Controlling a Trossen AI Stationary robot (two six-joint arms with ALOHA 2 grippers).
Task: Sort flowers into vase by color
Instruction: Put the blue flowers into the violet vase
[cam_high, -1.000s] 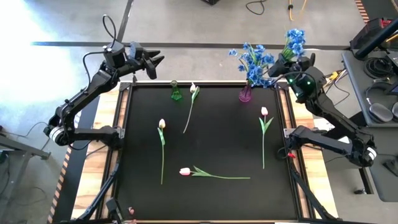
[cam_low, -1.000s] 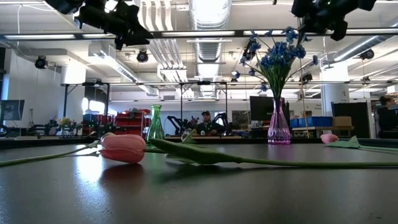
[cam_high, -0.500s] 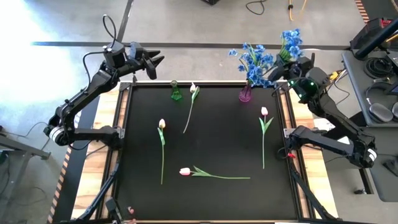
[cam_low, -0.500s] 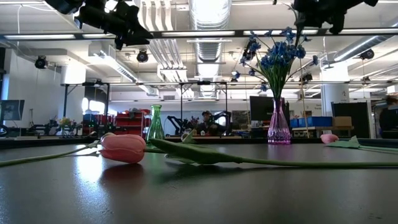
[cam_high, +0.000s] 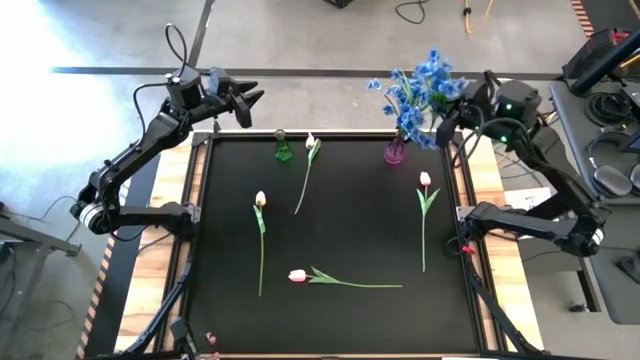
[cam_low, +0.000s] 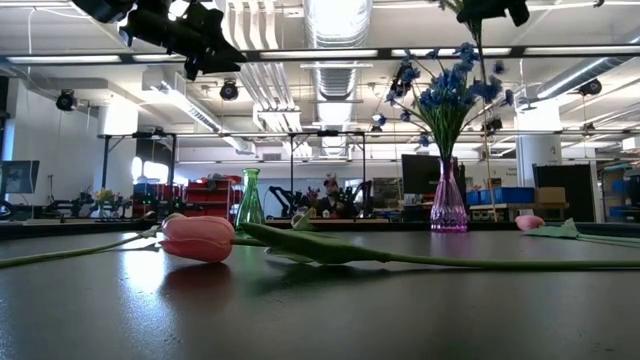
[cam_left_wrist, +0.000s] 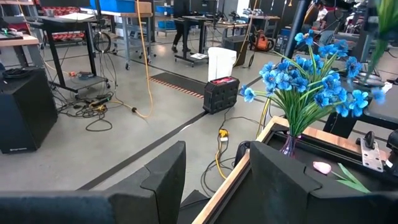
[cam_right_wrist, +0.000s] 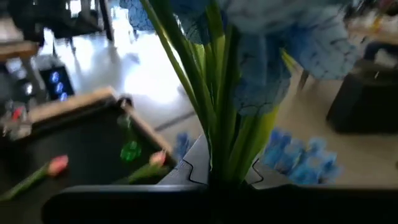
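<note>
- Your right gripper (cam_high: 452, 100) has swung its blue bunch (cam_high: 432, 72) left, above the purple vase (cam_high: 395, 152).
- It's clamped on the stems.
- Left gripper (cam_high: 250, 103), fingers apart, waits far left.

— What's moved on your end?
— My right gripper (cam_high: 452, 98) has swung its blue bunch (cam_high: 434, 70) leftward, over the blue flowers (cam_high: 408, 100) in the purple vase (cam_high: 394, 152).
— And the arm?
— Its wrist shifted farther back.
</note>
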